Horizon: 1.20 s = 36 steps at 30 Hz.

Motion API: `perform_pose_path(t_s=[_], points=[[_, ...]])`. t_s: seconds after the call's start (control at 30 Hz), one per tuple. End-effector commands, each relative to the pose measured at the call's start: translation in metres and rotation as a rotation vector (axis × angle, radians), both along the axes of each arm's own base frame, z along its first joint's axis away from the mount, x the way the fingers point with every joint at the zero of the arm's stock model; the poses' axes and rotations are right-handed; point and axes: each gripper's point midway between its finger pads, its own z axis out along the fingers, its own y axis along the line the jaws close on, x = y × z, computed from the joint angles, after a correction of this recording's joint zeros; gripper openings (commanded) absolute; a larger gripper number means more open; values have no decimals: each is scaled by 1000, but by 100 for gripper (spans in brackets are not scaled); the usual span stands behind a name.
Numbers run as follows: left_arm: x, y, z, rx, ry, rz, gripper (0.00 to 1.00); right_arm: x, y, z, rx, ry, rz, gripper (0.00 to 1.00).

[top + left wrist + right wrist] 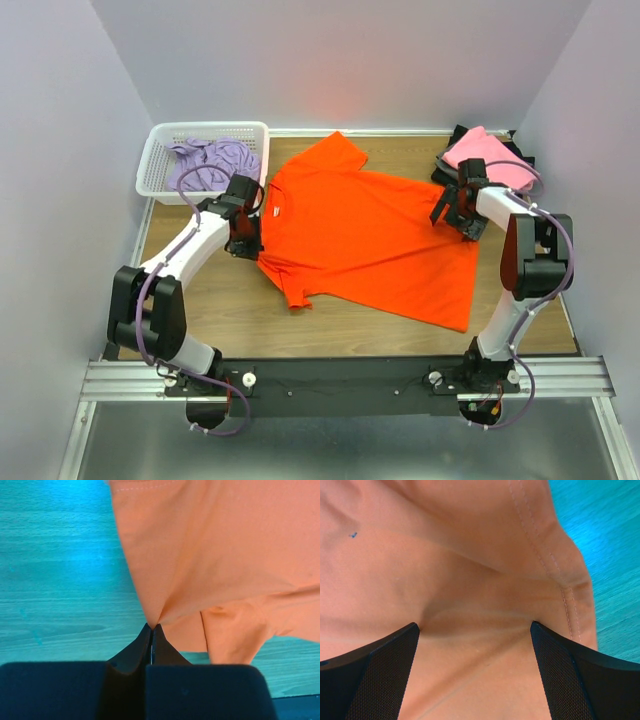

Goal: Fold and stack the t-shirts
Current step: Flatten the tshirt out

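A bright orange t-shirt lies spread flat on the wooden table, collar toward the left. My left gripper is shut on the shirt's left edge near the shoulder; the left wrist view shows the closed tips pinching a fold of orange cloth. My right gripper is open over the shirt's right edge; in the right wrist view its fingers stand wide apart, pressed down on the orange cloth near a stitched hem. A pink t-shirt lies folded on dark shirts at the back right. A lavender t-shirt fills the basket.
The white lattice basket stands at the back left. Dark folded shirts lie under the pink one at the back right. Bare wooden table shows in front of the shirt. Walls close in on three sides.
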Motion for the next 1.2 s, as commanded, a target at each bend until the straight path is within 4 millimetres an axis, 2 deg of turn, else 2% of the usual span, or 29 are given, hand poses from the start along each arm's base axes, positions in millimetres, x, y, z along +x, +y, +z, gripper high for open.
perform_pose_path(t_s=[0.0, 0.1, 0.27, 0.3, 0.33, 0.37, 0.43, 0.47, 0.6, 0.77, 0.9, 1.0, 1.07, 1.1, 1.17], points=[[-5, 10, 19, 43, 4, -39, 0, -18, -18, -27, -60, 118, -21, 99], [-1, 8, 24, 42, 4, -58, 0, -12, -23, -26, -79, 111, -20, 99], [0, 5, 12, 38, 42, -89, 0, -4, -29, -25, -105, 111, -22, 99], [6, 4, 13, 35, 23, -84, 0, -1, -29, -24, -105, 108, -16, 99], [17, -1, 21, 8, -22, -55, 32, 4, -26, -17, -93, 86, 1, 99], [17, -1, 21, 8, -22, -55, 45, 4, -26, -17, -95, 87, 7, 99], [26, -9, 33, -35, -77, -46, 63, 11, -22, -1, -81, 42, 27, 98], [28, -11, 37, -54, -92, -38, 75, 14, -22, 5, -79, 27, 41, 98], [26, -34, 41, -184, -114, -59, 79, 22, -9, 27, -41, -34, 99, 98], [-2, -48, 5, -266, -3, -85, 75, 19, 10, 47, 8, -85, 141, 97], [-14, -63, 1, -286, 16, -129, 74, 11, 62, 54, 25, -100, 274, 96], [-16, -69, -2, -296, 14, -143, 74, -8, 122, 57, 111, -97, 406, 96], [-13, -70, -5, -303, 0, -142, 74, -18, 141, 59, 149, -92, 432, 95], [-17, -69, -12, -302, 17, -140, 74, -27, 156, 59, 174, -87, 469, 95], [-22, -68, -22, -295, 45, -137, 74, -35, 170, 61, 196, -85, 502, 95]])
